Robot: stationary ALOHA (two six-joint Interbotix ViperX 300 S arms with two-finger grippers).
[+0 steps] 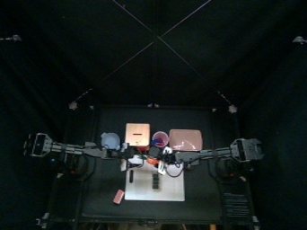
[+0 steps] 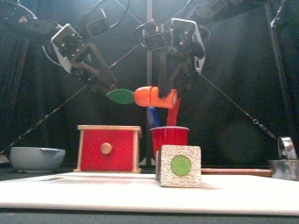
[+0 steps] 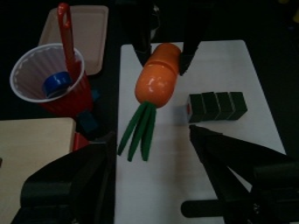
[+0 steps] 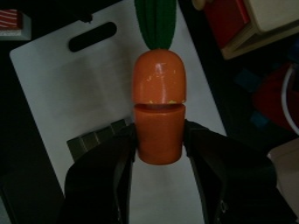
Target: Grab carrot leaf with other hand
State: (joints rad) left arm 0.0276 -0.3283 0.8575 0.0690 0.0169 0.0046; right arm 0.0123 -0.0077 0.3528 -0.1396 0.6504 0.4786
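Going left to right in the front view: a grey bowl (image 2: 37, 158) sits at the far left of the table, then a red box (image 2: 107, 148) with a pale oval on its face, and next to that a red cup (image 2: 170, 138) with something blue (image 2: 155, 115) and something red (image 2: 174, 111) sticking up out of it. In front of the cup there's a speckled block (image 2: 179, 166) with a green oval, standing on the white cutting board (image 2: 82, 194). A metal pot (image 2: 285, 164) peeks in at the far right.

Up in the air above all that is the carrot (image 2: 155, 94), held sideways. Its leaf (image 2: 121, 96) points to the left, toward the left gripper (image 3: 152, 171). The left wrist view shows that gripper's jaws spread wide with the green leaf (image 3: 139, 136) hanging right between them but not touching either one, so it's not grabbed yet.

The right gripper (image 4: 159, 149) has the carrot (image 4: 160, 105) clamped at its fat orange end, jaws pressed against both sides of it, with the leaf (image 4: 156, 21) pointing away from the wrist. Under it there's the white board (image 4: 70, 79) and a dark ridged block (image 4: 100, 141) lying on it.
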